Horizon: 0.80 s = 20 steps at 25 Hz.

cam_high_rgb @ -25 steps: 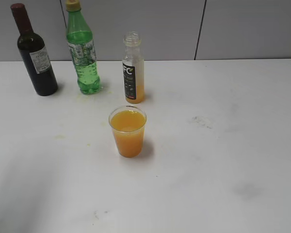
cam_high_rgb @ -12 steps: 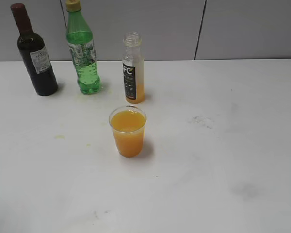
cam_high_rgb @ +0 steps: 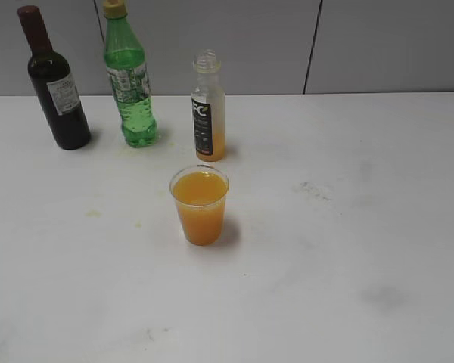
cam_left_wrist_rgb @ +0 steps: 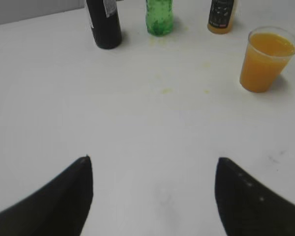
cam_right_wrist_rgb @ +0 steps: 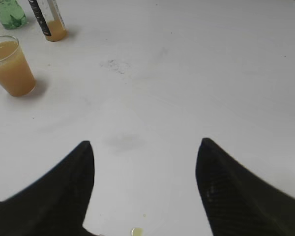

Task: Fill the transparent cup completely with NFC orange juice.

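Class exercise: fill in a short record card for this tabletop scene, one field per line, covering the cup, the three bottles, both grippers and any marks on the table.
transparent cup: upright, orange juice nearly to the rim
NFC orange juice bottle: uncapped, upright behind the cup, a little juice left at the bottom
green plastic bottle: yellow cap, upright
dark wine bottle: red cap, far left
left gripper: open, empty, away from the cup
right gripper: open, empty
white table: faint smudges, small yellowish spots

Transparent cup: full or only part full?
Nearly full: in the transparent cup the orange juice sits just under the rim, a thin clear band above it.
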Each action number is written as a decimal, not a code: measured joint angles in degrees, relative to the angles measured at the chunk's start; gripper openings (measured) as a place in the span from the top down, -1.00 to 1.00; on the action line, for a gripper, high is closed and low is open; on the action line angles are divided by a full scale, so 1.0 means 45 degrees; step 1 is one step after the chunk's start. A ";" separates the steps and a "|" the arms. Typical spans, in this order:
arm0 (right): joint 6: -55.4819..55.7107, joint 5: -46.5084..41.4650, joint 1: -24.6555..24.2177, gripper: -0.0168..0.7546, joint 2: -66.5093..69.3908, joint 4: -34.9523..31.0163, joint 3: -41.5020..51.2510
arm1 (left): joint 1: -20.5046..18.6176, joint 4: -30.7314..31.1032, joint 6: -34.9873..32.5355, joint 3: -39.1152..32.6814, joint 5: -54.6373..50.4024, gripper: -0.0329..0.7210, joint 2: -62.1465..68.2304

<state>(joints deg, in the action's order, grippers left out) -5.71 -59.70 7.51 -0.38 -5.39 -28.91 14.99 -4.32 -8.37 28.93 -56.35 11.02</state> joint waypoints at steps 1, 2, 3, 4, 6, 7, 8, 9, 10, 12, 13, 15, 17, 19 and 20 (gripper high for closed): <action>0.0000 0.0000 0.0000 -0.34 0.0000 0.0000 0.0000 | 0.0000 -0.0006 0.0000 0.0000 -0.0084 -0.66 -0.0255; 0.0000 0.0000 0.0000 -0.34 0.0000 0.0000 0.0000 | 0.0000 -0.0006 0.0000 0.0000 -0.0249 -0.66 -0.0418; 0.0000 0.0000 0.0000 -0.34 0.0000 0.0000 0.0000 | 0.0000 -0.0006 0.0000 0.0000 -0.0553 -0.66 -0.0514; 0.0000 0.0000 0.0000 -0.34 0.0000 0.0000 0.0000 | 0.0000 -0.0006 0.0000 -0.0014 -0.0871 -0.66 -0.0560; 0.0000 0.0000 0.0000 -0.34 0.0000 0.0000 0.0000 | 0.0000 -0.0006 0.0000 -0.0126 -0.1213 -0.66 -0.0708; 0.0000 0.0000 0.0000 -0.34 0.0000 0.0000 0.0000 | 0.0000 -0.0006 0.0000 -0.0169 -0.1311 -0.66 -0.0789; 0.0000 0.0000 0.0000 -0.34 0.0000 0.0000 0.0000 | 0.0000 -0.0006 0.0000 -0.0183 -0.1328 -0.66 -0.0935; 0.0000 0.0000 0.0000 -0.34 0.0000 0.0000 0.0000 | 0.0000 -0.0006 0.0000 -0.0194 -0.1328 -0.66 -0.1135; 0.0000 0.0000 0.0000 -0.34 0.0000 0.0000 0.0000 | 0.0000 -0.0006 0.0000 -0.0209 -0.1328 -0.66 -0.1368; 0.0000 0.0000 0.0000 -0.34 0.0000 0.0000 0.0000 | 0.0000 -0.0006 0.0000 -0.0238 -0.1356 -0.66 -0.1854; 0.0000 0.0000 0.0000 -0.34 0.0000 0.0000 0.0000 | 0.0000 -0.0006 0.0000 -0.0246 -0.1370 -0.66 -0.2156; 0.0000 0.0000 0.0000 -0.34 0.0000 -0.0012 0.0000 | 0.0000 -0.0006 0.0000 -0.0246 -0.1429 -0.66 -0.2459; 0.0000 0.0000 0.0000 -0.34 0.0000 -0.0012 0.0000 | 0.0000 -0.0006 0.0000 -0.0246 -0.1453 -0.66 -0.2505; 0.0000 0.0000 0.0000 -0.34 0.0000 -0.0012 0.0000 | 0.0000 -0.0006 0.0000 -0.0246 -0.1453 -0.66 -0.2520; 0.0000 0.0000 0.0000 -0.34 0.0000 -0.0012 0.0000 | 0.0000 -0.0006 0.0000 -0.0246 -0.1463 -0.66 -0.2520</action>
<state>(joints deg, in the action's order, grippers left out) -5.71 -59.70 7.51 -0.38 -5.44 -28.91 14.99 -4.35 -8.37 27.82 -62.93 -0.32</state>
